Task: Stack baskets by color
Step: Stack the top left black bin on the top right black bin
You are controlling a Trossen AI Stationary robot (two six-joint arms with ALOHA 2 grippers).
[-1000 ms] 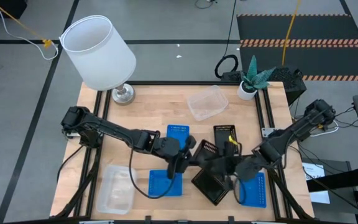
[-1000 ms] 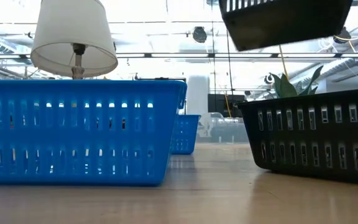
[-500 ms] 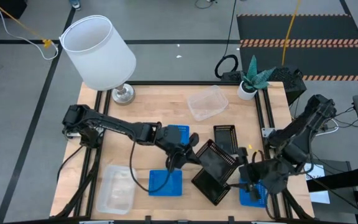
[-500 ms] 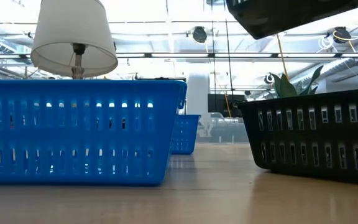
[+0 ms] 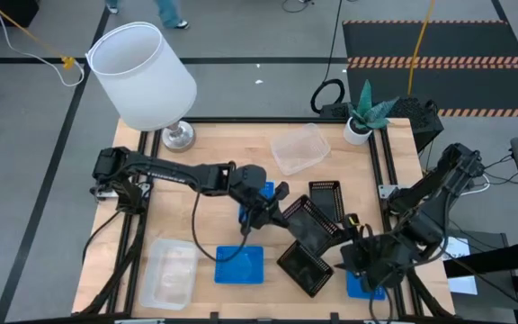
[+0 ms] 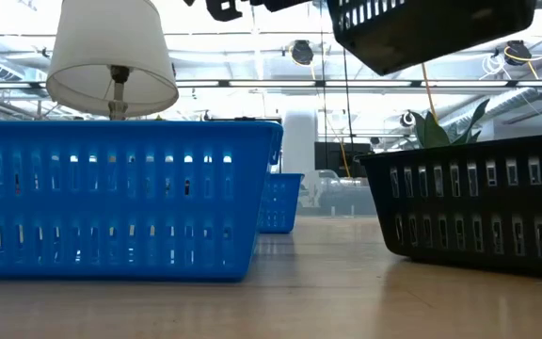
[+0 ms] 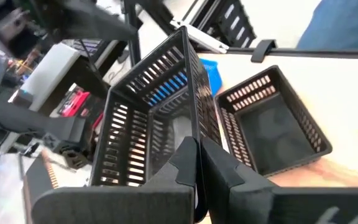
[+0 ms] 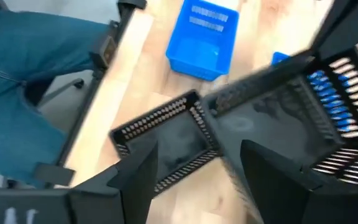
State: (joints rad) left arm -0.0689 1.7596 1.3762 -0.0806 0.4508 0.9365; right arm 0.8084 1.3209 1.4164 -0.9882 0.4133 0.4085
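My left gripper (image 5: 261, 216) is over the table's middle, shut on a black basket (image 5: 311, 225) that it holds up in the air; the low view shows that basket (image 6: 431, 28) high above the table. My right gripper (image 5: 360, 256) stands open just to the basket's near right, over a blue basket (image 5: 367, 286), with nothing between its fingers. A second black basket (image 5: 304, 270) rests on its bottom below the held one. A third (image 5: 326, 196) sits beyond. Two more blue baskets (image 5: 239, 265) (image 5: 257, 189) and two clear baskets (image 5: 299, 148) (image 5: 169, 274) rest on the table. My left gripper pinches the rim of one wall (image 7: 194, 127) of the black basket between its two fingers, one finger on each face of the wall. The fingers come from the table's left, slanting a little downward. The basket is lifted clear and tilted onto its side.
A white lamp (image 5: 147, 76) stands at the far left corner and a small potted plant (image 5: 362, 117) at the far right. A person in blue trousers (image 8: 17, 68) sits by the table's edge in the right wrist view.
My left gripper has swung toward the table's far edge and rolled, carrying the black basket, which stays clear of the table and tips further. My right gripper has drawn back from the held basket toward the near right corner and risen.
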